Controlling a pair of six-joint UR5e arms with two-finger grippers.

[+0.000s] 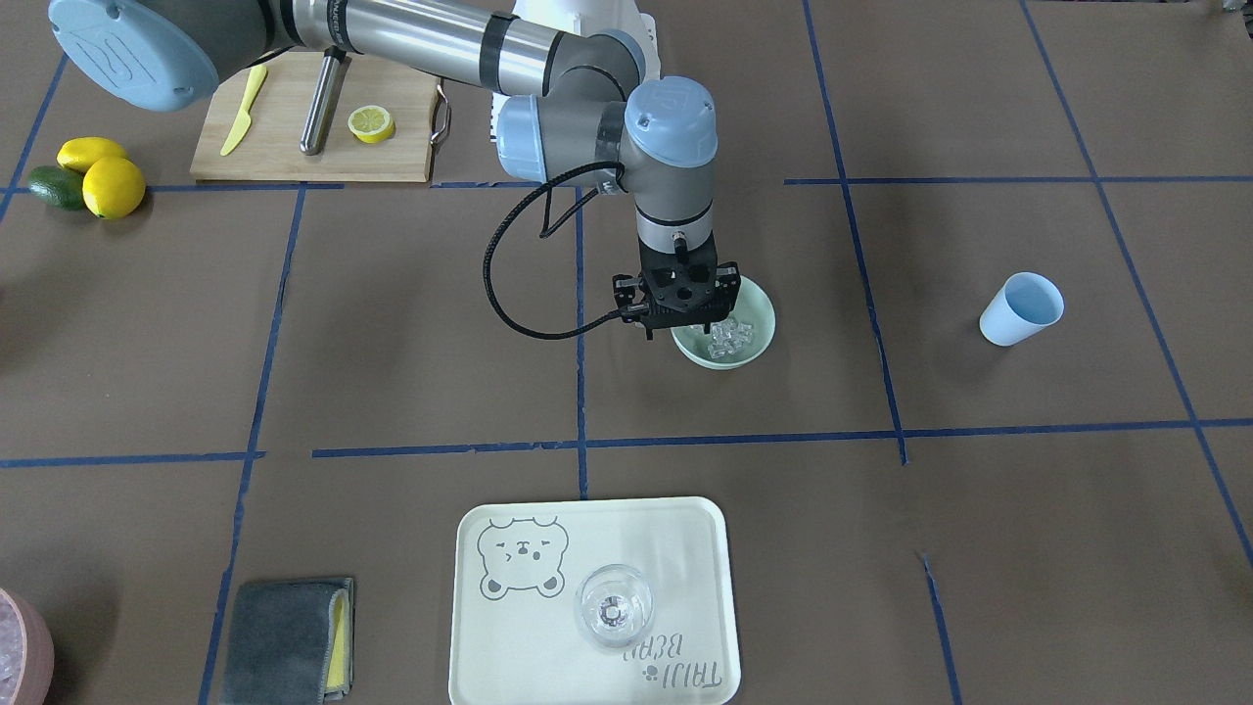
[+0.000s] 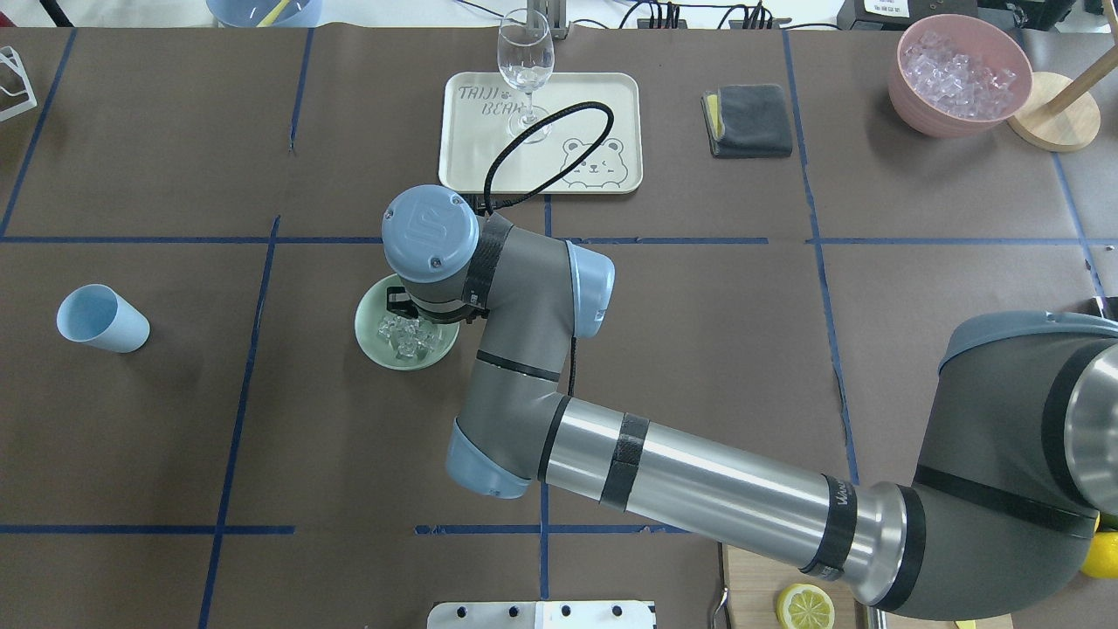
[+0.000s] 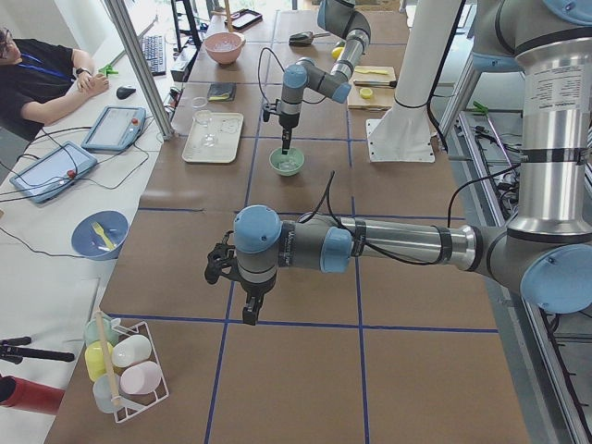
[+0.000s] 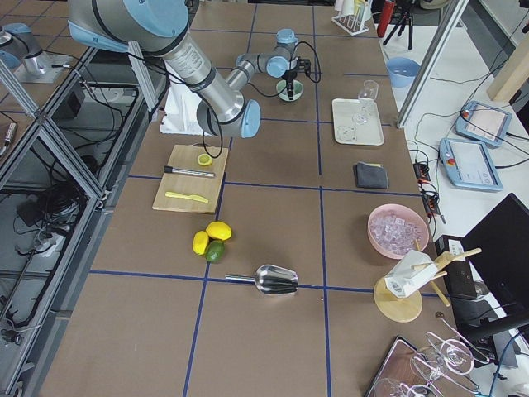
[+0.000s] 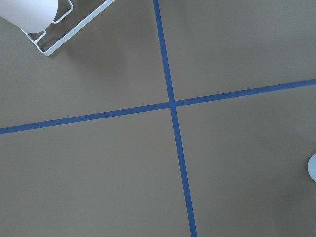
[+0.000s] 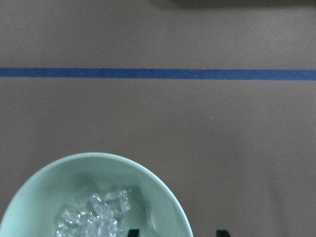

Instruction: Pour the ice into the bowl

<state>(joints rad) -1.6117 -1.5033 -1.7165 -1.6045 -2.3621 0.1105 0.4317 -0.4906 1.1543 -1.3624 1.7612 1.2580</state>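
Already the glassy ice cubes (image 1: 729, 336) lie heaped in the smooth, round mint bowl (image 1: 759, 305), right jaws just above. Overhead, the wrist hides only part of the bowl. Side on, the left jaws' state cannot be told. Right wrist: jaws parted, the bowl's rim between them; withdrawing low could clip the rim and skid the bowl.

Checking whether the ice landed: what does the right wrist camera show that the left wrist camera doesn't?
Only the right wrist view: the bowl with the ice inside it, and the right gripper at the bottom edge, its two dark fingertips apart with the bowl's rim between them. Only the left wrist view: a white wire rack corner holding something pale, and two blue tape lines crossing. Both: the brown table cover and blue tape.
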